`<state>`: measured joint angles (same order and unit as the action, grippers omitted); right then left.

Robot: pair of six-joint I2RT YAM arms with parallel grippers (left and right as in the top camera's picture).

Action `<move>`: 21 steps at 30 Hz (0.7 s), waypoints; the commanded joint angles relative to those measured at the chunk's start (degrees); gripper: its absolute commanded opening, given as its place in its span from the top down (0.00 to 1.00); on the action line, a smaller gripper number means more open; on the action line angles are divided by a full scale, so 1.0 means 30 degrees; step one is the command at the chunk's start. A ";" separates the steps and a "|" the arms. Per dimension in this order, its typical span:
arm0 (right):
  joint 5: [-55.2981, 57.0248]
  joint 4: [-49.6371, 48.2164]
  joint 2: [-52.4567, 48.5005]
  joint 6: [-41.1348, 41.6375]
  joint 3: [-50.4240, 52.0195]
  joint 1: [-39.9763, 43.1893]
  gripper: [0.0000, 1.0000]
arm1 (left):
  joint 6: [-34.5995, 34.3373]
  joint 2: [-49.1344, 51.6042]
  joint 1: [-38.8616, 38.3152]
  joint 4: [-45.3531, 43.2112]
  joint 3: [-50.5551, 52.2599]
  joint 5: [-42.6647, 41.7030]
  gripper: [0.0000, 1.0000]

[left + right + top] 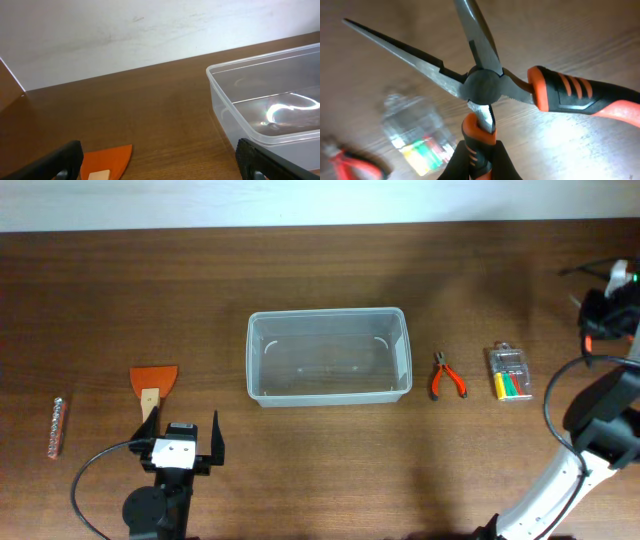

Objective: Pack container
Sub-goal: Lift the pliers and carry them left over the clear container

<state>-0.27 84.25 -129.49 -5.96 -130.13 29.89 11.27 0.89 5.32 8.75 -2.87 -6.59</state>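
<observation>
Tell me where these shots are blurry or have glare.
Right wrist: the long-nose pliers in the right gripper are sharp, the clear case and red pliers behind them are blurred, and glare whitens the table at lower right. Left wrist: a bright curled reflection inside the container, otherwise clear. Overhead: even light, everything sharp except the blurred right arm and gripper.

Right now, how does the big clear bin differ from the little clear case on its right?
The container is far larger than the small case. The container is open-topped and empty; the small case holds green, yellow and red bits. The container sits mid-table; the small case lies further right, with red-handled pliers between them. Both are clear plastic and rest on the wooden table.
</observation>
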 commanded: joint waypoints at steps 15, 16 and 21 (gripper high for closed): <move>-0.1195 0.4364 0.0306 -0.1690 -0.6273 -1.0746 0.96 | -0.0233 -0.0175 0.0124 -0.0066 0.0131 0.0131 0.01; -0.1195 0.4364 0.0306 -0.2076 -0.6273 -1.1489 0.96 | -0.0233 -0.0175 0.0124 -0.0066 0.0131 0.0124 0.01; -0.0175 0.4364 0.0306 -0.2878 -0.6273 -1.5067 0.96 | -0.0240 -0.0175 0.0124 -0.0066 0.0131 0.0124 0.01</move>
<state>-2.85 96.99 -129.49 -12.03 -147.59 -10.07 11.27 0.89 5.32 8.75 -2.87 -6.59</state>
